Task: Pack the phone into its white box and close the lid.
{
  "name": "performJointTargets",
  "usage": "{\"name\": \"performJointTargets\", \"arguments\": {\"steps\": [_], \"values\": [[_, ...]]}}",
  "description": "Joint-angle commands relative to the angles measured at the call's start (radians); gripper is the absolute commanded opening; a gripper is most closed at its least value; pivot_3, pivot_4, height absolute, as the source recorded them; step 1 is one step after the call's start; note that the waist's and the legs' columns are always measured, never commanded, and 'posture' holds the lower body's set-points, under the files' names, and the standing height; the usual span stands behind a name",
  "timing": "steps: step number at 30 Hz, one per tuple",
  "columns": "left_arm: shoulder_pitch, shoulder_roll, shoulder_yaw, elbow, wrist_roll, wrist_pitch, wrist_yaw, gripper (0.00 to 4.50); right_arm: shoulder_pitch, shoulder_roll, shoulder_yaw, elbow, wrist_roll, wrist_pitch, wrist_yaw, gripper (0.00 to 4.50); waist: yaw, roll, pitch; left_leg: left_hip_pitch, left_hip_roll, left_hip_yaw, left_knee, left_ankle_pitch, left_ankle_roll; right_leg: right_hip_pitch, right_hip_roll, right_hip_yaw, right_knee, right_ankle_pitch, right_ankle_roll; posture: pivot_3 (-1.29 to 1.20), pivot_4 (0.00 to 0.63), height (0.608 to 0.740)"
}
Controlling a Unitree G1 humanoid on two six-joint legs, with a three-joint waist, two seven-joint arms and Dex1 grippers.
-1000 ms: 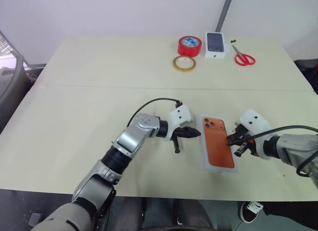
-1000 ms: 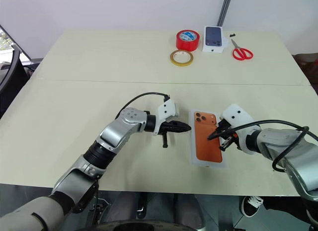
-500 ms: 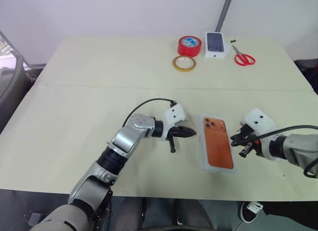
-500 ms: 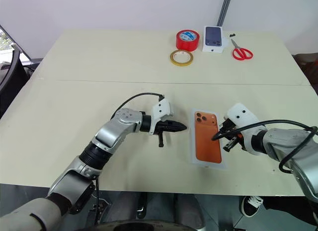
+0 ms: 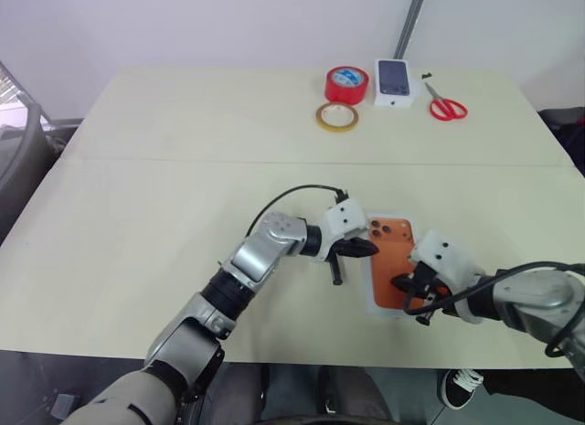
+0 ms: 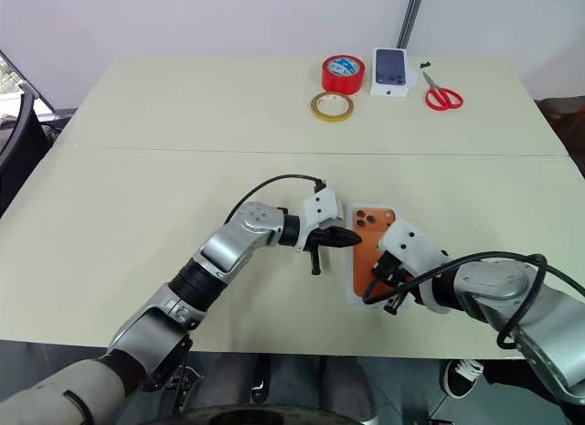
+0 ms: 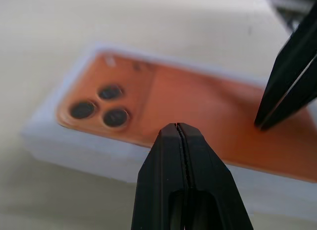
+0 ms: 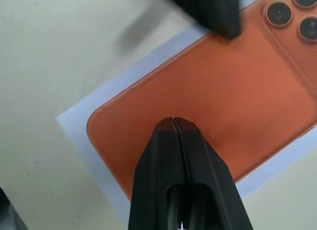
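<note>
The lid (image 5: 391,253), white with an orange phone printed on its top, lies face up near the table's front edge. The phone and the white box are hidden; I cannot see what is under the lid. My left gripper (image 5: 370,249) is shut, its tip at the lid's left edge beside the printed camera lenses (image 7: 101,106). My right gripper (image 5: 399,283) is shut too. Its tip sits on the near end of the orange print (image 8: 237,86) and seems to touch it. In the left wrist view the right gripper's fingers (image 7: 290,76) meet the lid's top.
At the far edge of the table (image 5: 164,196) lie a red tape roll (image 5: 348,82), a yellow tape ring (image 5: 337,117), a smaller white box picturing a dark phone (image 5: 395,80) and red scissors (image 5: 448,106). A seam crosses the table's middle.
My left gripper has moved right to the lid's left edge. My right gripper has swung in from the lid's right side onto its near end. The lid has stayed in place.
</note>
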Motion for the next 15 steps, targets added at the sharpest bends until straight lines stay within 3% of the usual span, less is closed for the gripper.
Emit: {"name": "performJointTargets", "arguments": {"steps": [1, 5, 8, 15], "values": [[-0.005, 0.010, -0.027, 0.007, 0.031, -0.026, -0.013, 0.00, 0.026, 0.000, 0.015, -0.017, -0.009, 0.012, -0.019, 0.01, 0.000, -0.001, 0.000, 0.000, 0.000, 0.000, 0.000, 0.000, 0.000, 0.001, 0.000, 0.000, 0.000, 0.000, 0.000, 0.00, 0.150, 0.740], [0.002, 0.008, 0.018, -0.004, 0.011, -0.018, 0.002, 0.00, 0.020, 0.006, -0.019, -0.021, -0.005, -0.018, -0.023, 0.01, 0.000, -0.001, -0.001, 0.001, 0.000, 0.000, 0.000, 0.000, 0.000, 0.001, 0.000, 0.000, 0.000, 0.000, 0.000, 0.00, 0.150, 0.740], [0.011, 0.026, 0.176, -0.054, -0.087, 0.005, 0.039, 0.00, -0.051, 0.078, -0.108, 0.007, -0.019, -0.128, -0.051, 0.01, -0.007, -0.001, 0.000, 0.001, 0.000, 0.000, 0.000, 0.000, 0.000, 0.001, 0.000, 0.000, 0.000, 0.000, 0.000, 0.00, 0.150, 0.740], [0.144, 0.295, 0.532, -0.234, -0.213, 0.052, 0.096, 0.00, -0.178, 0.156, -0.192, 0.170, -0.044, -0.244, -0.073, 0.01, -0.029, 0.001, -0.001, 0.001, 0.002, 0.000, -0.002, 0.000, -0.001, -0.001, 0.001, 0.000, 0.001, 0.000, 0.000, 0.00, 0.150, 0.740]]}}
